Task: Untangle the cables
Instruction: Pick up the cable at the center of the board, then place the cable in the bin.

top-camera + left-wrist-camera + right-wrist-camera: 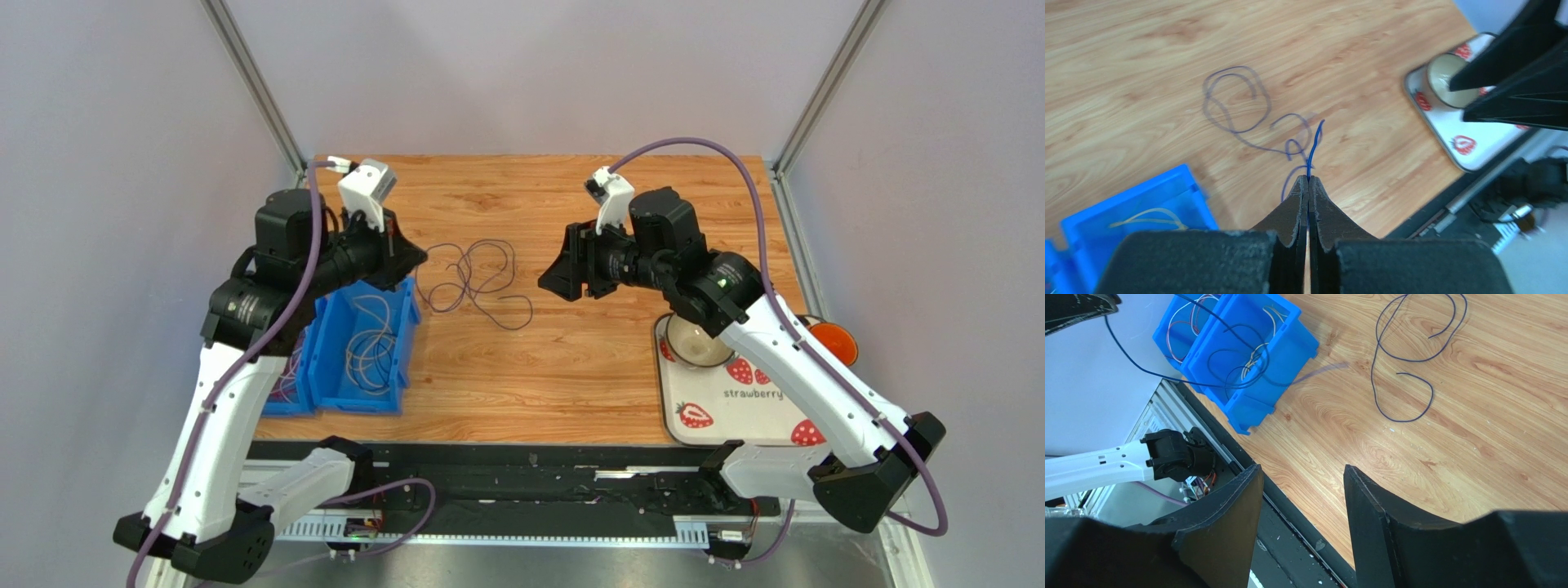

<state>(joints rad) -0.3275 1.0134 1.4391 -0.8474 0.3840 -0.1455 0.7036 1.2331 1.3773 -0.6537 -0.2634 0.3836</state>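
My left gripper [1309, 179] is closed tight on one end of the dark cable [1235, 107], so I can put it in the blue bin. Its loops lie just beside the blue bin [1290, 361]. My right gripper [1303, 478] stands open and empty, farther from the bin.

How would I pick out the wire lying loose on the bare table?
On the wooden table, look between the blue bin at the left and the strawberry tray at the right. The dark wire lies there in loose loops on bare wood. It is dark and outside the bin; the paler wires sit inside.
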